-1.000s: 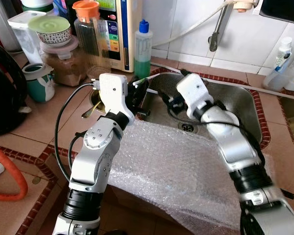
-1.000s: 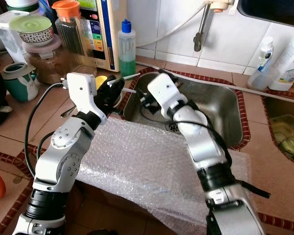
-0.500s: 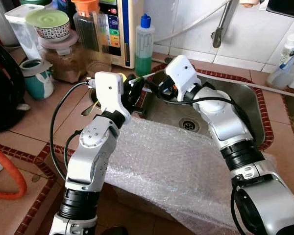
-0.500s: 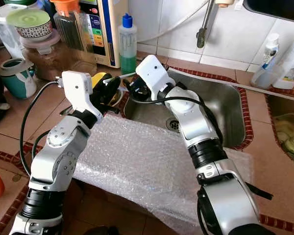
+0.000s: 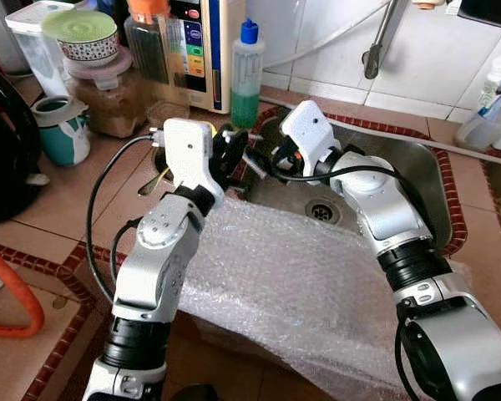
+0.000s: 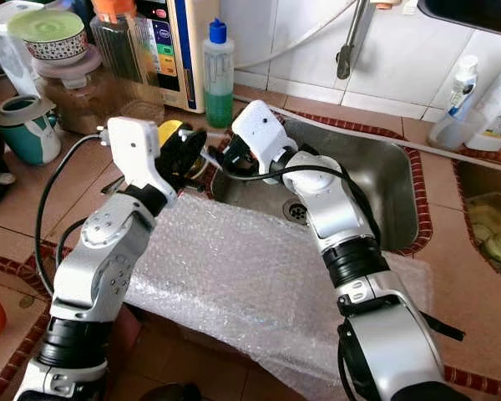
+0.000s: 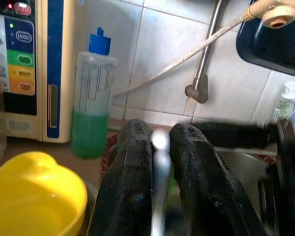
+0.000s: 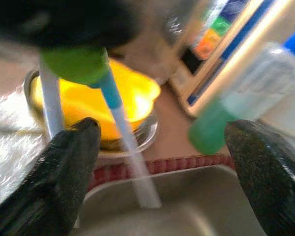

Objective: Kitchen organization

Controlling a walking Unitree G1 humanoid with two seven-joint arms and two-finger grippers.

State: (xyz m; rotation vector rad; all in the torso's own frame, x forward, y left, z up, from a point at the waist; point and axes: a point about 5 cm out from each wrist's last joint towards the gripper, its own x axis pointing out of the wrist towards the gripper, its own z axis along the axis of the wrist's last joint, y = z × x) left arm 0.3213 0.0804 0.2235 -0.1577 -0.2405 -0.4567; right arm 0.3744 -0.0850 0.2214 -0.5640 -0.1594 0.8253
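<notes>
The steel sink (image 5: 417, 180) set in the tiled table (image 5: 75, 200) serves as the landmark here. At the sink's left rim, the left end effector (image 7: 157, 147) has its two black fingers (image 7: 132, 167) pressed close together, clamped on a thin white utensil handle (image 7: 160, 142) that runs up between them. In the right wrist view that handle carries a green and blue section (image 8: 88, 69) and slants down toward the sink basin.

The right end effector (image 8: 162, 147) hovers over the sink's left side, just beside the left one, with its fingers spread wide apart on either side of the white handle, not touching it.

A yellow cup (image 6: 169, 132) sits inside a small metal bowl (image 8: 132, 140) on the table, just left of the sink's rim and beside the left end effector. A sheet of bubble wrap (image 5: 292, 284) is draped over the table edge in front of the sink, under both arms.

Behind the sink's left corner stands a clear bottle of green liquid with a blue cap (image 5: 245, 75), next to a cream appliance with coloured buttons (image 6: 171, 46). Farther left of the sink are jars (image 5: 100, 92) and a teal mug (image 5: 63, 134). A faucet pipe (image 5: 380, 38) hangs on the tiled wall behind the sink.
</notes>
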